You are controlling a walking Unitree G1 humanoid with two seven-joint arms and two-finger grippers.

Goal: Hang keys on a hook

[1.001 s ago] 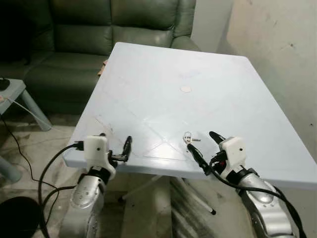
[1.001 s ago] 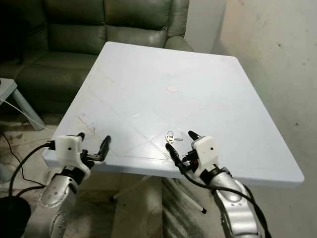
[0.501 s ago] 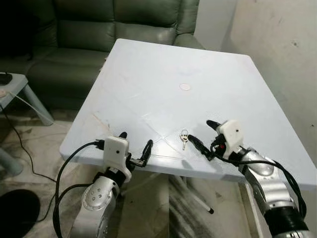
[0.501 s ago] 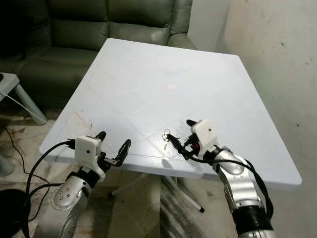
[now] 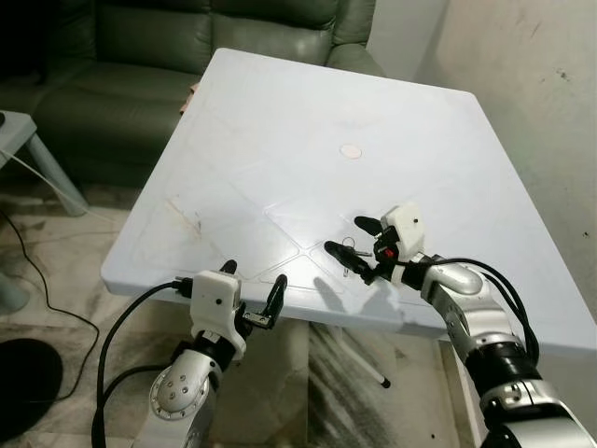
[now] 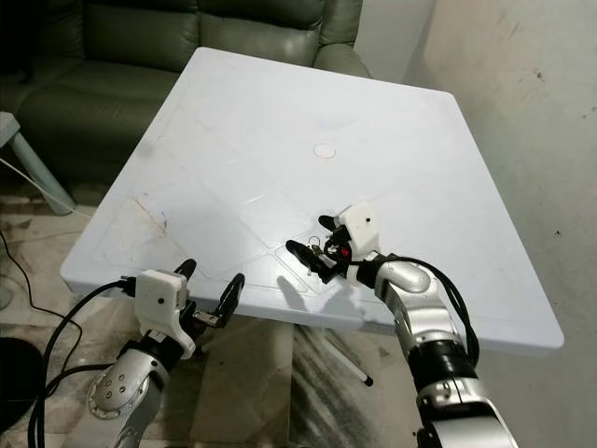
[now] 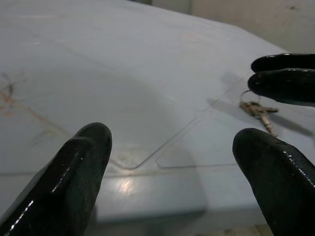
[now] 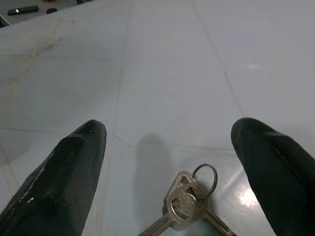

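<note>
Worktop (image 5: pixel 280 121): white, sofa (image 5: pixel 140 56) at 12 o'clock.
Keys (image 8: pixel 189 204): flat, near edge.
Right gripper (image 5: pixel 353 237): apart, straddling keys.
Left gripper (image 5: pixel 252 286): apart, at 7 o'clock edge.

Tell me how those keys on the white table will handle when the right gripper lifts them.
The keys lie flat on the smooth table, so they will likely slide if nudged. They hang on a thin ring, so they will probably dangle and swing. The right gripper, open around them, may struggle to get under them.

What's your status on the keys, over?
Right gripper open, poised over the keys, not gripping. Keys flat on the white table. Left gripper open at the table's near edge. Nothing blocking.
</note>
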